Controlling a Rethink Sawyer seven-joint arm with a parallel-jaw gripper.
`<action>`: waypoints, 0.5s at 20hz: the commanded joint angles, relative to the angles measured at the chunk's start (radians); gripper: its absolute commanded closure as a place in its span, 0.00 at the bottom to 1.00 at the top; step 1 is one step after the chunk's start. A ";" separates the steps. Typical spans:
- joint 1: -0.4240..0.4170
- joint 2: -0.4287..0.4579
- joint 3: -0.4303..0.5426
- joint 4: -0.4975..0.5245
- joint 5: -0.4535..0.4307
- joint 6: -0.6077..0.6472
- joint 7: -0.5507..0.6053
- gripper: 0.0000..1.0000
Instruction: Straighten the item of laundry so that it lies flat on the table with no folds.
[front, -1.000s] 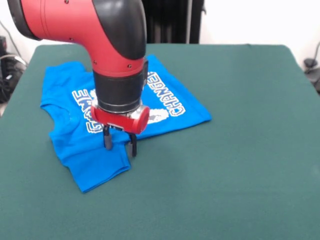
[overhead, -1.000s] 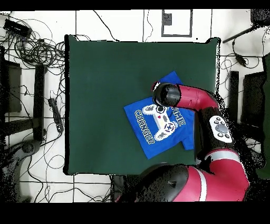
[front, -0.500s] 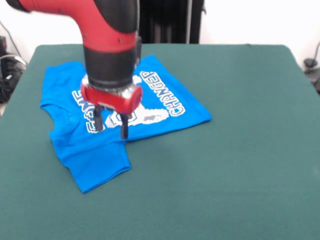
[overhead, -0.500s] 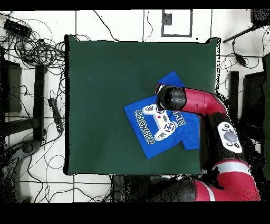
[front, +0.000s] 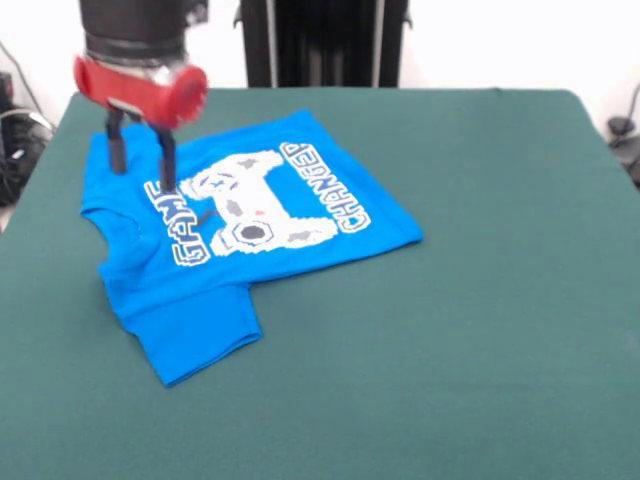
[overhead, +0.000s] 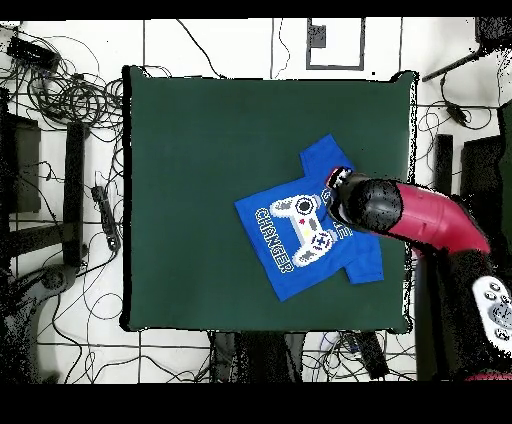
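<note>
The robot's red-collared gripper (front: 140, 170), with its two dark fingers (front: 117, 150) set moderately apart and nothing between them, hangs above the far-left part of the small bright blue short-sleeved T-shirt (front: 250, 240), over the area beside the "GAME" lettering and near the collar side; its fingertips appear clear of the cloth, though whether they brush it cannot be told from the front view. From overhead the red and black arm (overhead: 420, 215) reaches in over the table's right edge, with the gripper (overhead: 345, 195) hidden beneath the wrist over the shirt's right part. The shirt lies print-up on the large dark green felt-topped table (front: 480, 300), toward the corner at the far left in the front view, with the white-and-grey controller print (front: 250, 205) fully exposed. The body looks mostly spread, and the sleeve (front: 190, 335) nearest the front camera lies flat with at most a faint crease where it joins the body, but soft wrinkles run near the collar, so the task seems close to done but not finished. The risk from here lies in any new pinch: closing on the doubled cloth by the collar could lift both layers and drag the whole garment, undoing the flat body, or push it toward the nearby table edge. Pressing down too shallowly might merely slide over the felt and bunch fresh folds.
</note>
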 joint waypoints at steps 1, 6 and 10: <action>-0.008 -0.059 0.084 0.181 0.001 0.107 -0.091 0.00; -0.036 -0.076 0.093 0.221 -0.022 0.086 -0.103 0.00; -0.050 -0.079 0.096 0.240 -0.037 0.070 -0.107 0.00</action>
